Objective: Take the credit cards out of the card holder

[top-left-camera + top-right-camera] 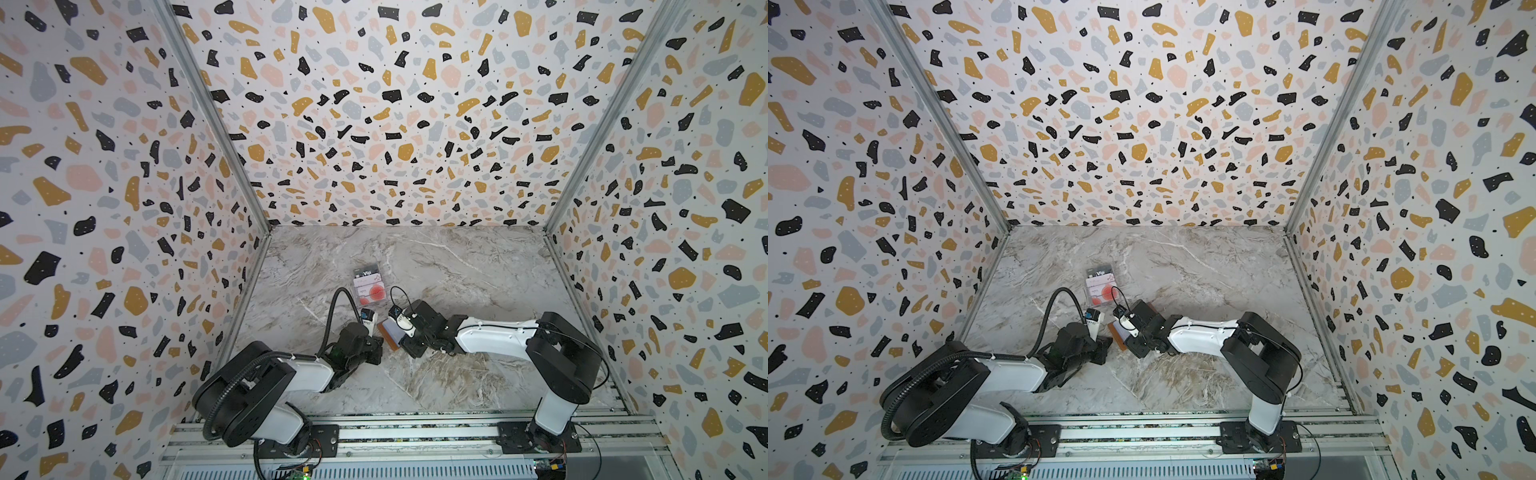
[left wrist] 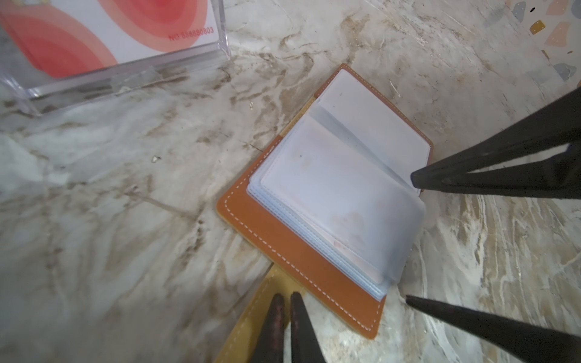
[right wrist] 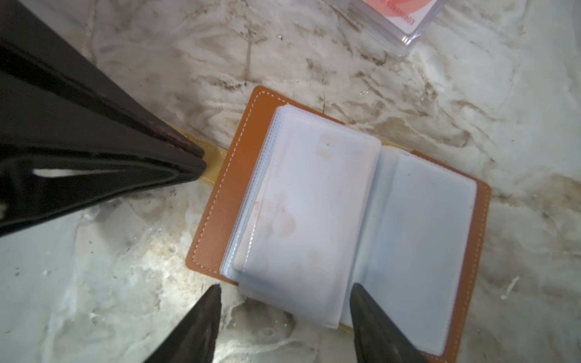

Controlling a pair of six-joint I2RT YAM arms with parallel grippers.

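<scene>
Item: card holder (image 3: 217, 201), open on counter (image 3: 408, 94). Left fingers (image 2: 284, 314) clenched, pinning strap (image 3: 215, 169). Right fingers (image 3: 284, 290) released, empty, straddling sleeve (image 3: 330, 251). Handling: nip 1 credit card (image 3: 283, 220) edge, draw straight out.

White "Vip" lettering is showing on the dark grey card (image 1: 365, 273) in both top views; smaller print beside it is staying too small to read. In the left wrist view, a red line is running along the edge of the white card (image 2: 141, 47) inside the clear plastic case (image 2: 125, 78), reading "NO" and then digits, roughly 338880803, though blurred. In the right wrist view similar red print is appearing tilted, only partly legible.
</scene>
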